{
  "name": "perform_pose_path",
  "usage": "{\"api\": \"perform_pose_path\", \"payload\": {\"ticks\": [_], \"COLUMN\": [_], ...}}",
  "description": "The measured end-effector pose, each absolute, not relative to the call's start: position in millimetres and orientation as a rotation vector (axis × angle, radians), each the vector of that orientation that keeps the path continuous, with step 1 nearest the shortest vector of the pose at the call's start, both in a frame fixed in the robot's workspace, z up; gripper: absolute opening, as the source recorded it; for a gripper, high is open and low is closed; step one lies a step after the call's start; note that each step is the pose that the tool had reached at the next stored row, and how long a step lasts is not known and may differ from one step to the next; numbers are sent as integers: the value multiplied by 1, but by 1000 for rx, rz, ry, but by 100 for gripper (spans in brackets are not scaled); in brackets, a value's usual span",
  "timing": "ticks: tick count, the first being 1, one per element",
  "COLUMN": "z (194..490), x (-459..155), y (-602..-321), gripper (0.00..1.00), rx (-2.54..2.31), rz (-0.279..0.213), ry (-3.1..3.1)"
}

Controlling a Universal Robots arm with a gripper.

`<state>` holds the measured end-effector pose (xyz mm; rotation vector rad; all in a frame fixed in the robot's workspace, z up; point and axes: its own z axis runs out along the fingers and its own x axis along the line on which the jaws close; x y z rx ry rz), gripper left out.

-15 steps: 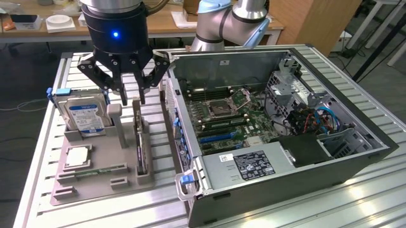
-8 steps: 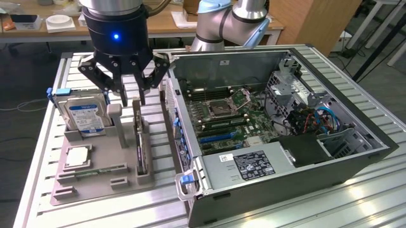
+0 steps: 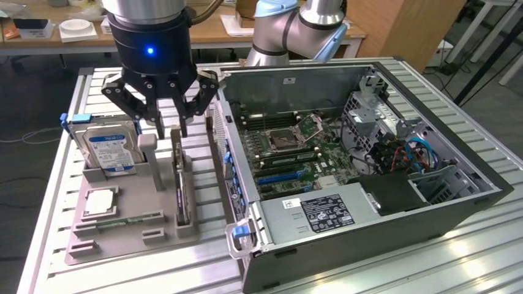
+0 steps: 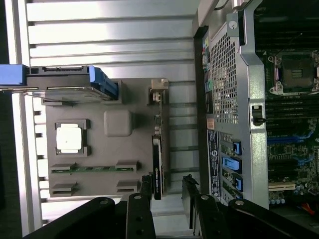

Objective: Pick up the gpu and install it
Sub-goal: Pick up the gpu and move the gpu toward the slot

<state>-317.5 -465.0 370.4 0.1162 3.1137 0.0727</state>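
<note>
**A:** What is gripped by the jaws at this moment?

**B:** Nothing is gripped. The jaws are partly open and are hung above the grey fixture (image 3: 122,236), clear of everything on it.

**A:** And where is the gpu (image 3: 180,197) to be found?

**B:** It is stood on its long edge in a narrow slot of the fixture, on the fixture's side nearest the computer case (image 3: 457,205). It has not been lifted. In the wrist view the card is seen as a thin dark strip, and one end of it runs in between the two fingertips (image 4: 146,183).

**A:** Is it centred between them?

**B:** It does not appear so. The card is seen closer to one fingertip than to the other. It is judged that the gap should be centred over the card before any descent is made, so that the card is not nudged sideways in its slot.

**A:** What else should be minded?

**B:** The fingers should be kept parallel to the card's faces and brought straight down. The fixture's raised post (image 3: 148,150) beside the slot is to be cleared. The hard drive (image 3: 109,150), stood at the fixture's far corner, and the memory stick (image 3: 129,221), laid across the fixture's near part, should be left untouched. A firm but gentle squeeze on the flat faces is thought best, since the card is slim.
</note>
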Motion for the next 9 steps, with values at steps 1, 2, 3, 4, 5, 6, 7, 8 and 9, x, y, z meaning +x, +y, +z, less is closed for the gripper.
{"api": "perform_pose_path", "payload": {"ticks": [1, 2, 3, 4, 5, 6, 7, 8, 9], "z": [370, 370, 369, 369, 368, 368, 368, 367, 367], "x": [-318, -317, -318, -317, -318, -317, -317, -318, -317], "y": [-465, -465, -465, -465, -465, -465, -465, -465, -465], "gripper": [38, 38, 38, 38, 38, 38, 38, 38, 38], "rx": [116, 116, 116, 116, 116, 116, 116, 116, 116], "rz": [73, 73, 73, 73, 73, 73, 73, 73, 73], "ry": [3114, 3114, 3114, 3114, 3114, 3114, 3114, 3114, 3114]}}
